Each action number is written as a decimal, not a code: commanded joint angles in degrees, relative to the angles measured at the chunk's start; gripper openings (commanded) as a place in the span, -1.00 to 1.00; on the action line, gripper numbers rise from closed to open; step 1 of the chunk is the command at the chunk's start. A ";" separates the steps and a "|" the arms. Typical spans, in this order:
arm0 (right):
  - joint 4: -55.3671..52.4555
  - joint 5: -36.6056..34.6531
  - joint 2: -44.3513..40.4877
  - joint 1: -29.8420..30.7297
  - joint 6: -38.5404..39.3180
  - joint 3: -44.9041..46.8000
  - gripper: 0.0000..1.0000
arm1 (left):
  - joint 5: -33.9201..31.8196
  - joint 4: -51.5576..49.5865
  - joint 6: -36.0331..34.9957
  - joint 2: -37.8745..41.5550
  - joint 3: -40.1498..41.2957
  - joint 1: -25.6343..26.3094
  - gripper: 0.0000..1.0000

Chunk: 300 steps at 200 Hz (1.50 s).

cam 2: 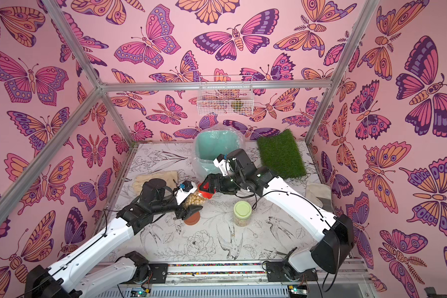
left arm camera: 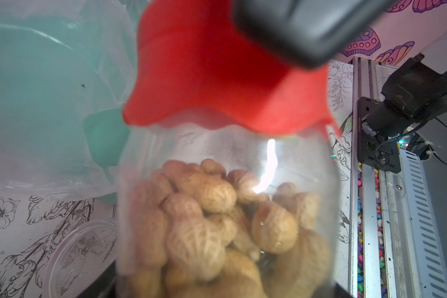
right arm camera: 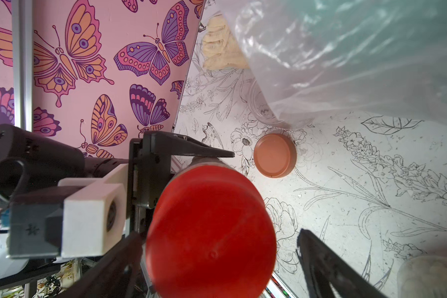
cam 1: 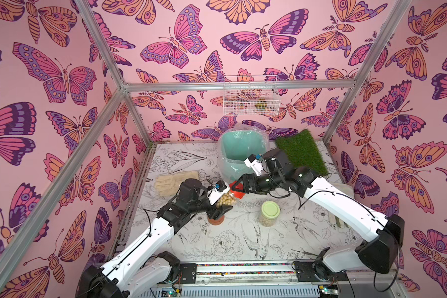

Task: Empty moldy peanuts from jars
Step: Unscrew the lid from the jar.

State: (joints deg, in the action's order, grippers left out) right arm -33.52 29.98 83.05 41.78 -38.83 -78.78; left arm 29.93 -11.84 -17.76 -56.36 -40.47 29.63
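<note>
1. The left arm reached forward low over the table; the left gripper (cam 1: 225,205) clamped the tilted red-lidded jar (left arm camera: 145,160) of moldy peanuts (left arm camera: 212,219), held off the table near a brown lid (cam 1: 216,219).
2. The right arm folded inward before the bin (cam 1: 240,147); the right gripper (right arm camera: 220,236) straddled the red lid (left arm camera: 204,77), jaws apart.

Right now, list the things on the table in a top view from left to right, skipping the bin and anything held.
beige gloves, brown lid, green-lidded jar of peanuts, artificial grass mat, pale folded cloth

Held jar (cam 1: 226,199): in left claw (cam 1: 223,203), lid end inside right claw (cam 1: 236,190).
Loose lid (cam 1: 215,220): on table (cam 1: 217,247), beneath left claw.
Standing jar (cam 1: 270,213): before right claw.
Bin (cam 1: 239,152): behind both claws.
</note>
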 commanded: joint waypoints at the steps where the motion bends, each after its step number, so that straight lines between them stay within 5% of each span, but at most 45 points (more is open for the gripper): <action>1: 1.49 -1.01 0.35 0.41 -0.19 -1.65 0.79 | -0.04 1.93 -0.61 -0.07 -0.33 -0.36 -1.00; 42: 2.87 -0.25 0.36 0.37 0.85 -0.61 0.52 | -0.05 1.94 -0.43 -0.12 -0.31 -0.36 -1.00; 106: 4.89 10.86 0.13 -4.39 13.19 1.77 -0.45 | 0.24 1.90 -0.41 0.28 -0.32 -0.39 -1.00; 137: 3.13 15.68 -1.25 -4.78 29.72 1.64 -0.71 | 0.81 1.82 -0.52 0.15 -0.48 -0.36 -1.00; 166: -1.56 16.39 -2.45 -4.85 46.20 1.20 -0.74 | 1.56 1.25 -0.61 0.19 -0.92 -0.45 -1.00; 196: -3.51 13.29 -3.55 -4.87 55.64 1.10 -0.54 | 2.24 0.77 -0.52 0.35 -1.10 -0.45 -1.00; 228: -3.00 12.41 -3.41 -4.82 55.51 -0.36 0.39 | 2.35 0.51 -0.52 0.61 -1.28 -0.45 -1.00; 245: -1.43 11.25 -3.66 -4.82 51.62 -0.48 0.71 | 2.36 0.50 -0.61 0.64 -1.39 -0.45 -1.00; 300: 3.70 14.52 -6.32 -4.86 41.67 0.87 0.95 | 1.83 0.50 -0.52 1.22 -1.11 -0.47 -1.00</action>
State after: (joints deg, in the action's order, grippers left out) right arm -32.73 43.27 79.44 37.21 8.08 -77.62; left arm 31.86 -12.08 -18.96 -56.36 -40.58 29.52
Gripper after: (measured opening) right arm 0.958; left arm 0.743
